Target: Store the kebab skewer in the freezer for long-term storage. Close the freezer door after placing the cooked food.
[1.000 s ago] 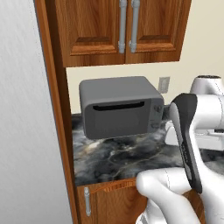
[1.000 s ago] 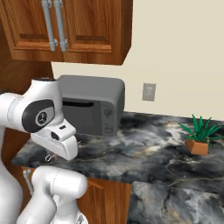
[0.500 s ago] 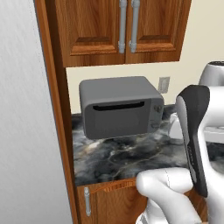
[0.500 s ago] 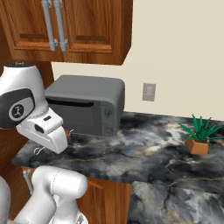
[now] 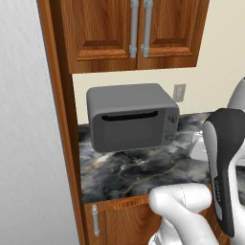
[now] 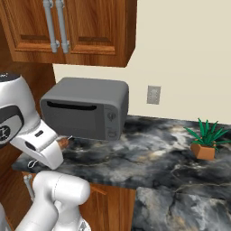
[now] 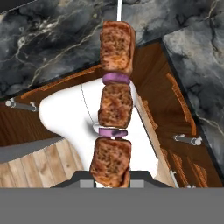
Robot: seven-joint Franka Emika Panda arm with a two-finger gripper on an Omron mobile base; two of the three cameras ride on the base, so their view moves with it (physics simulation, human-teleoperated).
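Your gripper (image 7: 111,186) is clamped on the skewer (image 7: 113,118), seen in the hand view w/ the jaws pinching the lowest brown chunk. Three browned chunks & two purple slices run up the thin stick, free of any surface, hanging over the robot's white body, wood floor & cabinet fronts below. In the right base view a bit of the skewer's end (image 6: 63,142) pokes out beside the white hand, just off the counter (image 6: 149,158) edge and in front of the toaster oven (image 6: 85,108).

Progress, as you can judge it: pickup is done, skewer is lifted & in carry. Left to do: reach the freezer, set the skewer on a shelf, let go, back out, shut the freezer door. So you're early-to-mid task, approx a third in.

Containers: toaster oven in the left base view (image 5: 130,116) sits closed on the dark marble counter, its window slot dark, contents can't be told. Upper cabinets (image 5: 136,31) above it are shut, bar handles side by side. Lower cabinet door (image 5: 110,222) under the counter is shut too. Farther right along the counter, a small orange pot (image 6: 203,150) holds a green plant; behind it a wall outlet (image 6: 153,94) on the cream wall.
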